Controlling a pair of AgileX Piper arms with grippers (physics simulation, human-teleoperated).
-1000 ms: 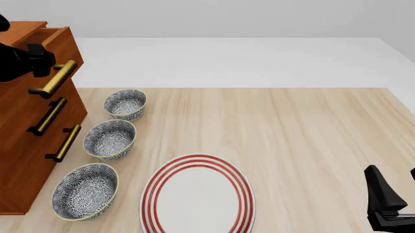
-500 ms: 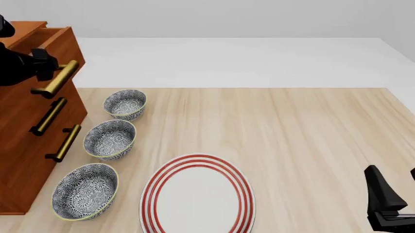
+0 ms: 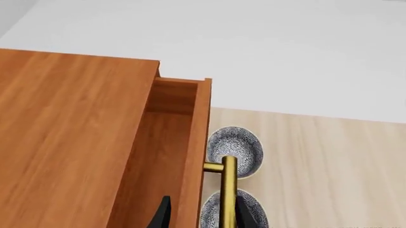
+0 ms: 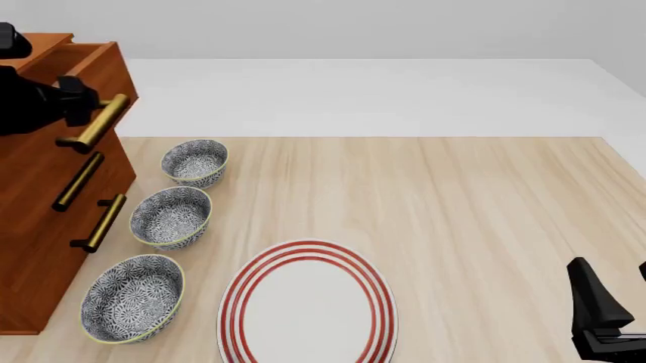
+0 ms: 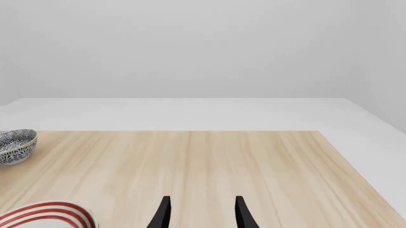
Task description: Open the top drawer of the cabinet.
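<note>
Top drawer (image 4: pixel 86 72): far left, partly pulled out of cabinet (image 4: pixel 41 219).
Left gripper (image 4: pixel 76 102): open around drawer's brass handle (image 4: pixel 96 121), fingers straddling the drawer front.
Right gripper (image 5: pixel 199 213): released, jaws parted, near right above table (image 4: pixel 454 227).

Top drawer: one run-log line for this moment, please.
top drawer: partly open | left gripper: around handle | right gripper: open, idle

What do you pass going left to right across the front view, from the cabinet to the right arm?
Cabinet → the three patterned bowls in a column beside it → red-striped plate → bare wooden tabletop → right gripper at the picture's right edge.
</note>
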